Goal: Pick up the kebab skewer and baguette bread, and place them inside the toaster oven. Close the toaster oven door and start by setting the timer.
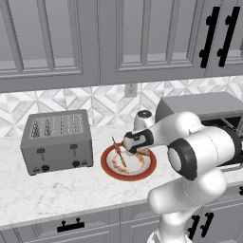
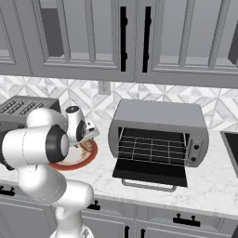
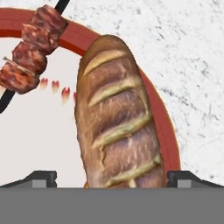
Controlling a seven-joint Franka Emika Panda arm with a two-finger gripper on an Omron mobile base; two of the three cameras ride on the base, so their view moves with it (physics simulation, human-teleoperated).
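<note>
Baguette bread (image 3: 117, 118) lies on red-rimmed plate (image 3: 164, 127) (kebab skewer (image 3: 33, 50) beside it), end effector (image 3: 112, 178) wide open.

left base view: from behind the arm's left, looking forward and down at the worktop (image 1: 57, 194) | right base view: from behind its right, same way | both share the red-rimmed plate (image 1: 105, 161) | hand view: very close above the baguette bread (image 3: 116, 122)

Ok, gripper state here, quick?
Gripper: open, holding nothing, one fingertip on each side of the baguette bread on the plate.
</note>
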